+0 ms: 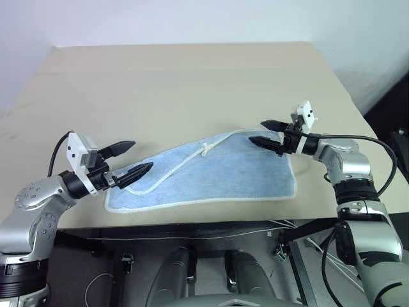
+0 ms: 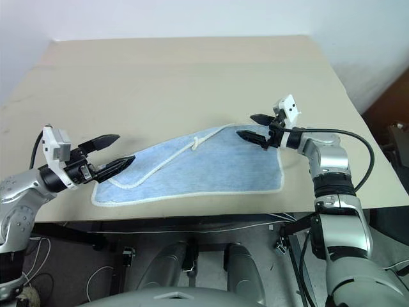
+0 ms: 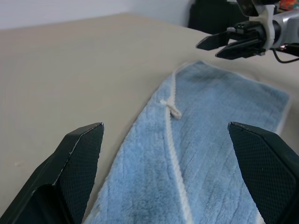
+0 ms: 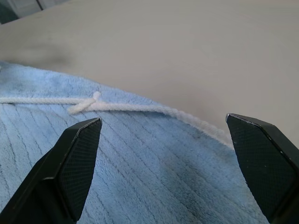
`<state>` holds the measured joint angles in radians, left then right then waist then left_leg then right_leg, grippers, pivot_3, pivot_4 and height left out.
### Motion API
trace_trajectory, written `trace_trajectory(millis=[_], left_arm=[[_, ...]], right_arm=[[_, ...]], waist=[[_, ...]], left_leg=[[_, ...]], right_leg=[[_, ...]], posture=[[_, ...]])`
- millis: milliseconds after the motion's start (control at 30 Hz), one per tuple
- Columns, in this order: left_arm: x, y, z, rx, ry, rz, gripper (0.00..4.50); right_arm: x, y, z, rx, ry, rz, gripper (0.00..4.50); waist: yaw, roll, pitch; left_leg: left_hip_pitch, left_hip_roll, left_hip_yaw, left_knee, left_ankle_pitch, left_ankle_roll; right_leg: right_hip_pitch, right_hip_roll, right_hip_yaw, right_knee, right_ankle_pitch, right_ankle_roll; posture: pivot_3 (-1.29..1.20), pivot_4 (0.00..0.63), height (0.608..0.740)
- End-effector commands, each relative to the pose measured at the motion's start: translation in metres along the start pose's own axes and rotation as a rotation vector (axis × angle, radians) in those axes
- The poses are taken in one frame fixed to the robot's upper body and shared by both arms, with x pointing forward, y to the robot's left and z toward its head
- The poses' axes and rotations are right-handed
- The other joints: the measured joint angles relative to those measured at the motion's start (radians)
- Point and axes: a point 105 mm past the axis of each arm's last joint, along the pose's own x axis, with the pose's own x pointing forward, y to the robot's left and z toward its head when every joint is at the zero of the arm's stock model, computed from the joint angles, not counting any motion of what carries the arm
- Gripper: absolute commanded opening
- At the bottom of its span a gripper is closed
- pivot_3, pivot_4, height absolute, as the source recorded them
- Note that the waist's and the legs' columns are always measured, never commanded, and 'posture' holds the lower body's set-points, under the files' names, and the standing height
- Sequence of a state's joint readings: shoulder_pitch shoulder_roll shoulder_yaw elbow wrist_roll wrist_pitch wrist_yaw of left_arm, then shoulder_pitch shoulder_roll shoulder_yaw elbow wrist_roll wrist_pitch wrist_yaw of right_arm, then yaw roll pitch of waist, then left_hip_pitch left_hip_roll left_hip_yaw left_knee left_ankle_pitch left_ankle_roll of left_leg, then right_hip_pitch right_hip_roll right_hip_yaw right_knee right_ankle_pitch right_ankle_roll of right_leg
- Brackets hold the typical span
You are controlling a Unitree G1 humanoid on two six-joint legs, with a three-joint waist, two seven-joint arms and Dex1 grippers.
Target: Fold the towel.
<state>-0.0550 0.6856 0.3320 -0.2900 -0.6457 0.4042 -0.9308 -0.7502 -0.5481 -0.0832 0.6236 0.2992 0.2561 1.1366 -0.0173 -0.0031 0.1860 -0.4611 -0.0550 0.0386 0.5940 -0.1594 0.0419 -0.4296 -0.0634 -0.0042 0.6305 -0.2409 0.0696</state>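
The light blue towel lies flat on the beige table, near its front edge, doubled over with a white stitched edge running diagonally and a small white loop on that edge. My left gripper hovers open just above the towel's left end, nothing between its fingers. My right gripper is open above the towel's far right corner, also empty. The left wrist view looks along the towel toward the right gripper; the right wrist view shows the white edge and loop.
The table stretches bare behind the towel to a pale wall. Its front edge runs just below the towel. A black cable loops off my right forearm at the table's right side.
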Motion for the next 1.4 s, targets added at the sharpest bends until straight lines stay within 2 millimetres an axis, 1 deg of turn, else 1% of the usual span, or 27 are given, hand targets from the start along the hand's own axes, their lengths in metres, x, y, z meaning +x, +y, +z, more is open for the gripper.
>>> trace_trajectory(millis=[33,67,133,200,300,467,600,733,867,1000,1100,1200,1333,1400], left_arm=[[-0.003,0.002,0.014,0.030,-0.043,0.028,4.47],[-0.002,0.001,0.014,0.033,-0.042,0.024,4.47],[0.003,-0.002,0.016,0.041,-0.042,0.013,4.47],[0.009,-0.005,0.020,0.041,-0.056,0.000,4.47],[0.014,-0.005,0.023,0.041,-0.067,-0.004,4.47],[0.020,-0.003,0.022,0.035,-0.077,-0.010,4.47],[0.034,-0.009,0.020,0.022,-0.098,-0.017,4.47],[0.035,-0.009,0.024,0.021,-0.108,-0.021,4.47],[0.031,-0.002,0.021,0.033,-0.097,0.010,4.47],[0.027,-0.004,0.016,0.016,-0.099,0.003,4.47],[0.025,0.000,0.010,0.010,-0.102,0.019,4.47],[0.026,-0.001,0.008,0.009,-0.106,0.012,4.47],[0.023,0.005,0.008,-0.018,-0.128,0.039,4.47],[0.022,0.005,0.008,-0.023,-0.130,0.042,4.47]], right_arm=[[-0.002,-0.004,0.019,-0.060,-0.041,-0.020,4.50],[-0.001,-0.003,0.017,-0.062,-0.034,-0.013,4.50],[0.001,-0.002,0.020,-0.049,-0.050,-0.017,4.50],[0.002,-0.005,0.024,-0.039,-0.058,-0.026,4.50],[0.004,-0.009,0.024,-0.016,-0.025,-0.045,4.50],[0.007,-0.015,0.035,0.010,-0.011,-0.078,4.50],[0.002,-0.029,0.035,0.022,0.025,-0.134,4.50],[0.001,-0.040,0.042,0.082,0.038,-0.179,4.50],[-0.001,-0.050,0.033,0.078,0.110,-0.220,4.50],[-0.002,-0.055,0.026,0.079,0.145,-0.243,4.50],[-0.005,-0.058,0.010,0.061,0.225,-0.272,4.50],[-0.008,-0.062,-0.003,0.012,0.309,-0.303,4.50],[-0.009,-0.061,-0.010,0.015,0.347,-0.290,4.50],[-0.012,-0.063,-0.011,0.051,0.344,-0.313,4.50]], waist=[[0.000,0.000,0.000],[0.000,0.000,0.000],[0.000,0.000,0.000],[0.000,0.000,0.000],[0.001,0.000,0.000],[0.001,0.000,0.000],[0.003,0.000,0.000],[0.000,0.000,0.000],[-0.003,0.000,0.000],[-0.003,0.000,0.000],[-0.002,0.000,0.000],[-0.002,0.000,0.000],[-0.003,0.000,0.000],[-0.003,0.000,0.000]], left_leg=[[0.000,0.000,0.000,-0.001,0.000,0.000],[0.000,0.000,0.000,-0.001,0.000,0.000],[0.000,0.000,0.000,-0.002,0.000,0.000],[0.000,0.000,0.000,-0.002,0.000,0.000],[0.000,0.000,0.000,-0.001,0.000,0.000],[0.000,0.000,0.000,-0.001,0.000,0.000],[0.000,0.000,0.001,-0.001,0.000,0.000],[0.000,0.000,0.001,0.000,0.000,0.000],[0.000,0.000,0.001,0.000,0.000,0.000],[0.000,0.000,0.001,0.000,0.000,0.000],[0.000,0.000,0.002,0.000,0.000,0.000],[0.000,0.000,0.002,0.000,0.000,0.000],[0.000,0.000,0.002,0.000,0.000,0.000],[0.000,0.000,0.002,0.000,0.000,0.000]], right_leg=[[0.000,0.000,0.000,0.000,0.000,0.000],[-0.001,0.000,0.000,0.000,0.000,0.000],[-0.001,0.000,0.000,0.000,0.000,-0.001],[-0.001,0.000,0.000,0.000,0.000,-0.001],[-0.001,0.000,0.000,0.000,0.000,-0.001],[-0.001,0.000,0.000,0.000,0.000,-0.001],[-0.001,0.000,0.000,-0.001,0.001,-0.001],[0.000,0.000,0.000,-0.001,0.001,-0.001],[-0.001,0.000,0.000,-0.001,0.001,-0.001],[0.000,0.000,0.000,-0.001,0.001,-0.001],[-0.001,0.000,0.000,-0.001,0.001,-0.001],[0.000,0.000,0.000,-0.001,0.001,-0.001],[0.000,0.000,0.000,-0.001,0.001,-0.001],[-0.001,0.000,0.000,0.000,0.001,-0.001]], posture=[[0.00,0.150,0.735],[0.00,0.150,0.735],[0.00,0.150,0.735],[0.00,0.150,0.735],[0.00,0.150,0.735],[0.00,0.150,0.735],[0.00,0.150,0.735],[0.00,0.150,0.735],[0.00,0.150,0.735],[0.00,0.150,0.735],[0.00,0.150,0.735],[0.00,0.150,0.735],[0.00,0.150,0.735],[0.00,0.150,0.735]])
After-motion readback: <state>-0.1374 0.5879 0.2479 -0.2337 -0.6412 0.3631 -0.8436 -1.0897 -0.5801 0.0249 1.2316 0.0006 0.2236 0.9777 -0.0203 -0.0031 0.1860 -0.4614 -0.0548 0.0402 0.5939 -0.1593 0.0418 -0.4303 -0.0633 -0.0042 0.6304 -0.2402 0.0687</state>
